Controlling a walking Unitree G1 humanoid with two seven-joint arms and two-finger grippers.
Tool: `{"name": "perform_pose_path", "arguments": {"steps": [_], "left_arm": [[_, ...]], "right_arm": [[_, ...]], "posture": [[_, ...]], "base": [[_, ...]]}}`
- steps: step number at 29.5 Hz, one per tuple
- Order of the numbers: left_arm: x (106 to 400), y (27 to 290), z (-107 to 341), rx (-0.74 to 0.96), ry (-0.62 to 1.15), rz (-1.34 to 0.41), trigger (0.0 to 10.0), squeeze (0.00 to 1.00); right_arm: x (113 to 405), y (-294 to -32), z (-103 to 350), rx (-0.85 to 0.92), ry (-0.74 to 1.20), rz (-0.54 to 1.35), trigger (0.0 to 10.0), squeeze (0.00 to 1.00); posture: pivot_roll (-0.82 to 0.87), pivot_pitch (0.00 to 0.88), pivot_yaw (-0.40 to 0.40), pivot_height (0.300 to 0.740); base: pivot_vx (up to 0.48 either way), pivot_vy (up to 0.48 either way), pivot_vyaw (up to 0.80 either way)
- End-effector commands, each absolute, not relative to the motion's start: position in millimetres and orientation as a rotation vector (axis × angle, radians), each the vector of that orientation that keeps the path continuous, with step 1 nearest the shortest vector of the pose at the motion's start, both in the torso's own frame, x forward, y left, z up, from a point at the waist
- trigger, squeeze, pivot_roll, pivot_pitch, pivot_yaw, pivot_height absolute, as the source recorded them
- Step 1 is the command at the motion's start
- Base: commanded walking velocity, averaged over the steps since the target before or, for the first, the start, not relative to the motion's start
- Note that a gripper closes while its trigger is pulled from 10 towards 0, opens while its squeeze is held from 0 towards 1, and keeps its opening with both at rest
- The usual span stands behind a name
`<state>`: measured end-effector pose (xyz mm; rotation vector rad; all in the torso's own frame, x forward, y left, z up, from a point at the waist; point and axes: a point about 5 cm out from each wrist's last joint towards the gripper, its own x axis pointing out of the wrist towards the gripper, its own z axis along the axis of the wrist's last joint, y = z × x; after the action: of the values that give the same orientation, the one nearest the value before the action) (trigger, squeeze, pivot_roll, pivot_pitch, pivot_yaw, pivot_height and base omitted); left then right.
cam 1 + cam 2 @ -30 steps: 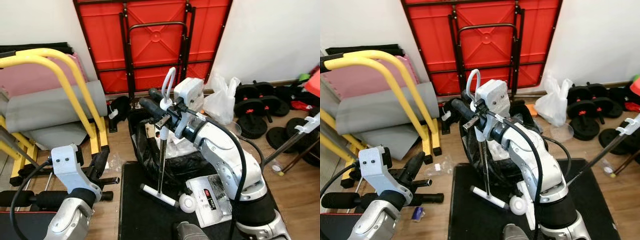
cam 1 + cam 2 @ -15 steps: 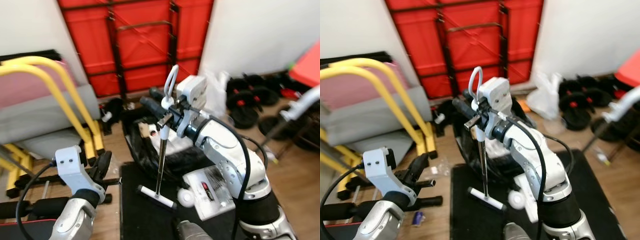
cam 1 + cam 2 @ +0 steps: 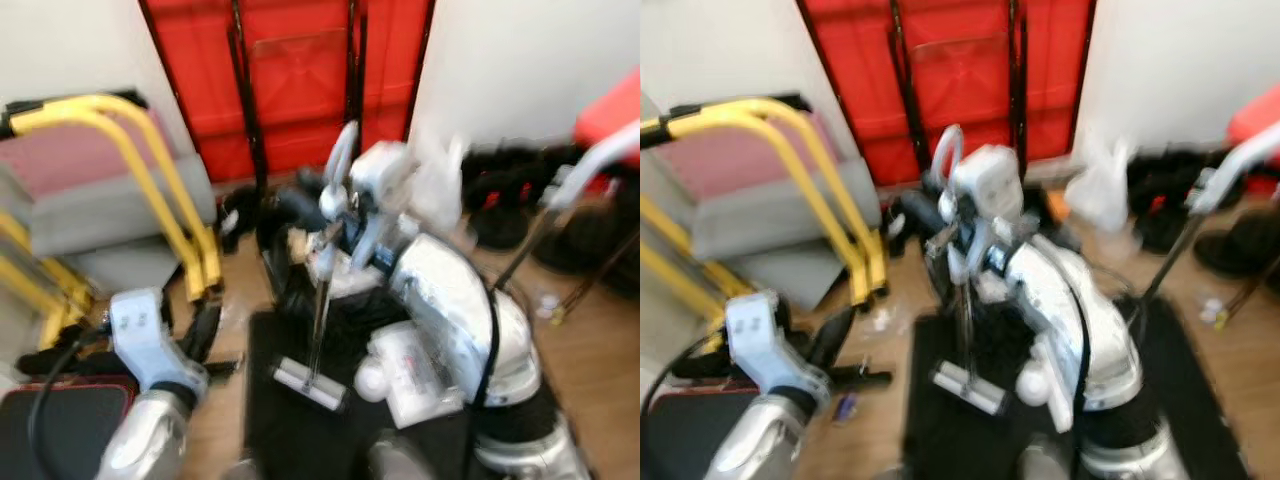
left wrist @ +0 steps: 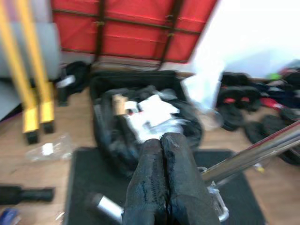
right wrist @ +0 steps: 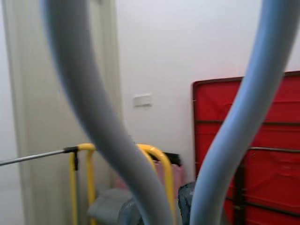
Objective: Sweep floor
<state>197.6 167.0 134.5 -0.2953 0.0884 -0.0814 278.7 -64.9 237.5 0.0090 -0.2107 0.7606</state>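
The right gripper (image 3: 325, 215) is clamped on the broom (image 3: 318, 315), whose handle stands nearly upright, loop on top and head resting on the black mat (image 3: 275, 420). Left gripper (image 4: 161, 183): fingers pressed together, low at the left. Against half a second ago the view has shifted and blurred; a red folded table (image 3: 300, 70) leans on the white wall over wood flooring.

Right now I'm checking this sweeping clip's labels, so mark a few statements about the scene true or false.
1. The right claw grips the upright handle of a sweeping tool. True.
2. The tool's foot rests on bare wood. False: it sits on the black mat.
3. The left claw is wide open. False: its fingers are pressed together.
4. A red folded table leans against the wall. True.
5. The black bag is empty. False: papers lie in it.
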Motion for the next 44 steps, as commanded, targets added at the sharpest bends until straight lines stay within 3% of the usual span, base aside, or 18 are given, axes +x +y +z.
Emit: {"name": "perform_pose_path", "arguments": {"steps": [1, 38, 44], "left_arm": [[195, 172, 128, -0.282, 0.123, -0.062, 10.0, 0.00], [203, 172, 141, -0.144, 0.069, -0.121, 10.0, 0.00], [204, 170, 144, -0.115, 0.058, -0.141, 10.0, 0.00]], "right_arm": [[276, -61, 242, -0.007, -0.239, 0.775, 10.0, 0.00], [285, -73, 250, -0.061, -0.242, 0.790, 10.0, 0.00], [285, -76, 252, -0.065, -0.240, 0.819, 10.0, 0.00]], "posture": [[-0.15, 0.091, 0.005, 0.740], [-0.15, 0.089, 0.016, 0.740], [-0.14, 0.088, 0.018, 0.740]], "base": [[0.000, 0.000, 0.00], [0.000, 0.000, 0.00], [0.000, 0.000, 0.48]]}}
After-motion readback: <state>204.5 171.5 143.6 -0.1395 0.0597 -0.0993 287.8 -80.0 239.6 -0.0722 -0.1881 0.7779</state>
